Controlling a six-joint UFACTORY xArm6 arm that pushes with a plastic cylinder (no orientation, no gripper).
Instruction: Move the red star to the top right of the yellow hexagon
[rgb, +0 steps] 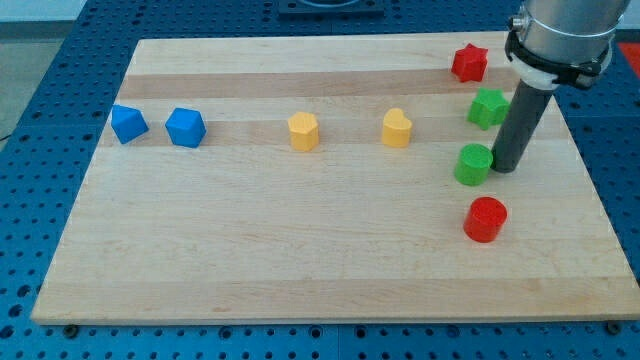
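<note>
Item: red star, worktop's top-right corner, up and left of my tip. Target: yellow hexagon, just left of centre. No jaws; tip grasps nothing, beside green cylinder.

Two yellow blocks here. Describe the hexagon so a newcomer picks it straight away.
Start at the wooden board and follow the row of blocks across its upper half. The yellow hexagon sits mid-row, right of the two blue blocks. Its flat-sided outline differs from the yellow heart farther right.
</note>
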